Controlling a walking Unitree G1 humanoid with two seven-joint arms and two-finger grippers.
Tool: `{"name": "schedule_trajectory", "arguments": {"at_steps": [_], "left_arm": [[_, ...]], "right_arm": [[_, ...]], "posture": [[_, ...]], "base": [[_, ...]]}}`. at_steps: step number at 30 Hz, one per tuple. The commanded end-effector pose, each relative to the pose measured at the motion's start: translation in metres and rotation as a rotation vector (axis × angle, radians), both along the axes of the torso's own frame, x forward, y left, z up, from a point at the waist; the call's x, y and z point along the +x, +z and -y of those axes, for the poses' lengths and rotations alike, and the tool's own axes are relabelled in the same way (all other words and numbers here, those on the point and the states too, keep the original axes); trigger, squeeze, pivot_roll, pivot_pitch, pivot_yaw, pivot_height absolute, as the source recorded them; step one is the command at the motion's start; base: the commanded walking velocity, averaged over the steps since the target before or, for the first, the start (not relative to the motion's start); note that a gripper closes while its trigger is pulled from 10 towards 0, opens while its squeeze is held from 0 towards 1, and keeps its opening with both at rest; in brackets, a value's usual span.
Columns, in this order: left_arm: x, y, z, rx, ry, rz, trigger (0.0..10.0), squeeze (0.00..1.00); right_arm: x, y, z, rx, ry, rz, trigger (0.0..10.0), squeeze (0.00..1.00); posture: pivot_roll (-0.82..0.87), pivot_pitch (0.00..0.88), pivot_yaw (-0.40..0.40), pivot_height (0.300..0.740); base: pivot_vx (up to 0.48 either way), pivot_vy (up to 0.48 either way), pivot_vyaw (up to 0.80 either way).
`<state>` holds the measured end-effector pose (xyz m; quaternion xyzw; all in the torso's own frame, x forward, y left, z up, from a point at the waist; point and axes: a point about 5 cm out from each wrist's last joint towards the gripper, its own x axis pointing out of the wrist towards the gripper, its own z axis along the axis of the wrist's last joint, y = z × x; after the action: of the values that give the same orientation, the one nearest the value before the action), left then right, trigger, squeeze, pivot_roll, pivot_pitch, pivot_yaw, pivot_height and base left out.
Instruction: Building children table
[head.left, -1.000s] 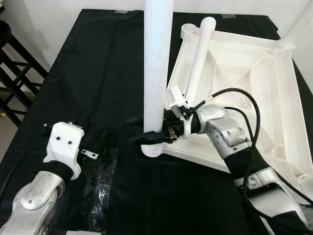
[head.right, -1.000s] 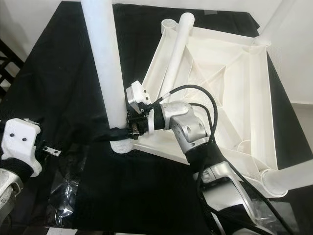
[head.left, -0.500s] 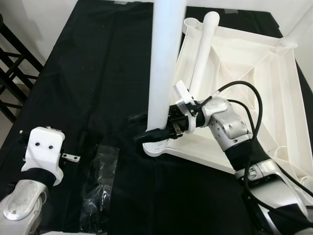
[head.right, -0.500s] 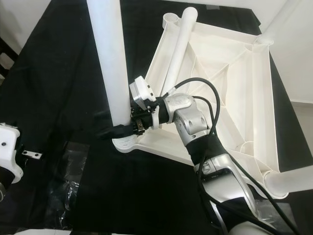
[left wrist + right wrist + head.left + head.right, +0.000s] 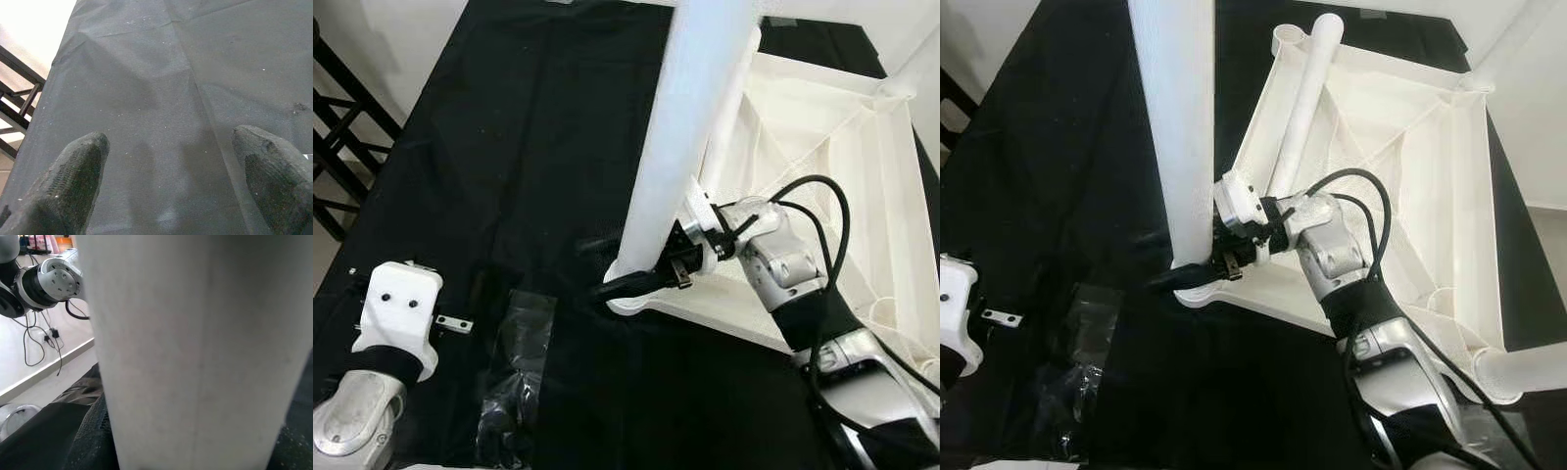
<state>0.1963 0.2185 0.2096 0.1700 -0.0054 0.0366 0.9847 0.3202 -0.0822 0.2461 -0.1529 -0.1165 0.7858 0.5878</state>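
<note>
Black cloth [image 5: 538, 147]: right gripper [image 5: 641, 281] jaws pinching tall white plastic leg [image 5: 680, 137] seated in upturned white tabletop [image 5: 1410, 147] corner; left gripper [image 5: 176, 186] spread, idle; loose leg [image 5: 1304, 98] remains

Matt white plastic leg [image 5: 680, 137] and tabletop [image 5: 1410, 166]; matt black cloth [image 5: 529, 147]; glossy clear plastic bag [image 5: 514, 377] on the cloth.

— What sort of place is this?
— A room in a home: pale floor, white wall [image 5: 391, 39], a black wooden stool [image 5: 337, 147] beside a surface under a black cloth [image 5: 529, 137].
</note>
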Motion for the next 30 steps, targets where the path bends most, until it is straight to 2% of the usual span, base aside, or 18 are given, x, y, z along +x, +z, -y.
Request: {"name": "schedule_trajectory", "arguments": {"at_steps": [1,16,21,23,25,28,30], "left_arm": [[-0.005,-0.001,0.001,0.014,0.000,-0.017,10.0,0.00],[-0.006,0.000,-0.001,0.029,-0.006,-0.024,10.0,0.00],[-0.005,0.000,-0.001,0.035,-0.010,-0.025,10.0,0.00],[-0.004,-0.001,-0.001,0.036,-0.013,-0.025,10.0,0.00],[-0.004,-0.001,-0.001,0.036,-0.014,-0.025,10.0,0.00],[-0.003,-0.002,-0.001,0.035,-0.016,-0.024,10.0,0.00],[-0.002,-0.002,0.000,0.034,-0.018,-0.022,10.0,0.00]], "right_arm": [[-0.008,-0.058,0.005,-0.173,0.014,-0.167,10.0,0.00],[-0.002,-0.062,0.010,-0.169,-0.014,-0.177,10.0,0.00],[-0.004,-0.065,0.018,-0.253,-0.007,-0.145,10.0,0.00],[-0.005,-0.065,0.025,-0.296,-0.003,-0.181,10.0,0.00],[-0.003,-0.064,0.028,-0.291,-0.015,-0.215,10.0,0.00],[0.002,-0.060,0.030,-0.254,-0.044,-0.264,10.0,0.00],[0.008,-0.057,0.030,-0.196,-0.076,-0.313,10.0,0.00]], "posture": [[0.07,0.397,-0.112,0.740],[0.09,0.390,-0.099,0.740],[0.08,0.380,-0.093,0.740],[0.08,0.379,-0.093,0.740],[0.08,0.373,-0.092,0.740],[0.08,0.368,-0.091,0.740],[0.08,0.361,-0.091,0.740]], "base": [[0.000,0.000,0.00],[0.000,0.000,0.00],[0.000,0.000,0.00],[0.000,0.000,0.00],[0.000,0.000,0.00],[0.000,0.000,0.00],[0.000,0.000,0.00]]}}
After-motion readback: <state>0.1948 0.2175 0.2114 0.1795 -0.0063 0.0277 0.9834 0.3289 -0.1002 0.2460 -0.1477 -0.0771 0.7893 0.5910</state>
